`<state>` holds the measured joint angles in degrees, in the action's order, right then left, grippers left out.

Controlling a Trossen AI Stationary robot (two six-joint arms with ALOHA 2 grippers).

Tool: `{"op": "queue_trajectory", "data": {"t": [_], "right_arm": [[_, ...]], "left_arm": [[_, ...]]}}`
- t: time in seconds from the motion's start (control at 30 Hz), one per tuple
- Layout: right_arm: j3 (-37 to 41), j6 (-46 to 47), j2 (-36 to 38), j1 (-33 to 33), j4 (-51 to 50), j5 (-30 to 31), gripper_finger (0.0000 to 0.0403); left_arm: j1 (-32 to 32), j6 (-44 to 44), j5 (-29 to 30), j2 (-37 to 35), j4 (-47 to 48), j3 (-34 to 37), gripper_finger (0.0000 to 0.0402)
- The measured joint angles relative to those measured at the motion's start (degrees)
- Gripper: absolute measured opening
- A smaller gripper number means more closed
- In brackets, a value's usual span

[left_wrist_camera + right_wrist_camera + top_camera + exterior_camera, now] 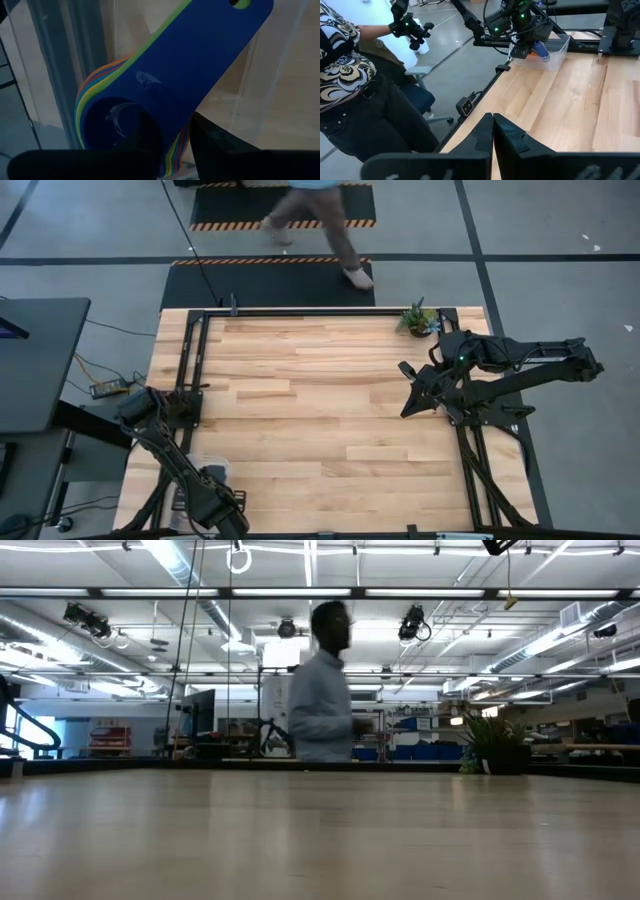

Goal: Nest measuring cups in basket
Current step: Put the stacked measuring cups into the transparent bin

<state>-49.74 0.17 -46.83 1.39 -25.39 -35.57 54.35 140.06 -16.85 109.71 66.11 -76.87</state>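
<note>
- Dark blue cup (150, 95) fills the left wrist view, its flat handle slanting across the picture, with green, yellow, orange, red and lighter blue rims stacked tight beneath it as one nested set.
- Left gripper (187, 145) has its dark fingers (225, 150) pinching this stack near the bowl end; clear walls of the basket (75, 60) stand around the cups, so the stack is inside the basket.
- From the high view, the left gripper (215, 498) reaches down at the near left corner of the bench (320, 410), over the basket (208, 471), which sits just beside the left edge; the cups themselves are hidden under the arm here.
- Also in the high view, the right gripper (408, 388) hangs over the right part of the bench, well apart from the basket, its fingers pressed together and holding nothing.
- A small potted plant (417, 318) stands at the far right corner, and a person (320, 225) walks on the floor past the far edge.
- Right wrist view shows that arm's two fingers (512, 137) closed against each other over bare wood, while across the bench the left gripper (522, 50) sits in the basket (555, 52) with a blue cup (541, 50) showing under it; a person (355, 90) in a patterned top stands beside the bench.
- Low view shows only the bench top (320, 830), the plant (492, 745) and a person (325, 690) behind the far edge; neither gripper appears.
</note>
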Motion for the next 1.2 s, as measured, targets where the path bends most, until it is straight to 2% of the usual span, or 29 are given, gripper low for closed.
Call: {"op": "queue_trajectory", "data": {"t": [0.27,0.57,0.9,1.2], "right_arm": [[0.0,0.02,0.0,0.0,0.04,0.27,0.0017],[0.0,0.04,0.0,0.0,0.15,3.21,0.0017],[0.0,0.28,0.0,0.0,0.24,3.13,0.0017],[0.0,0.28,0.0,0.0,0.24,2.99,0.0017]], "left_arm": [[-0.27,-1.54,-2.66,0.07,-0.11,-0.06,0.0095],[-0.29,-2.44,-5.61,0.13,-0.21,-0.04,0.0115],[-0.9,-4.16,-6.62,0.03,-0.6,0.04,0.0116],[-2.43,-5.41,-6.26,-4.11,-1.85,0.05,0.0117]]}}
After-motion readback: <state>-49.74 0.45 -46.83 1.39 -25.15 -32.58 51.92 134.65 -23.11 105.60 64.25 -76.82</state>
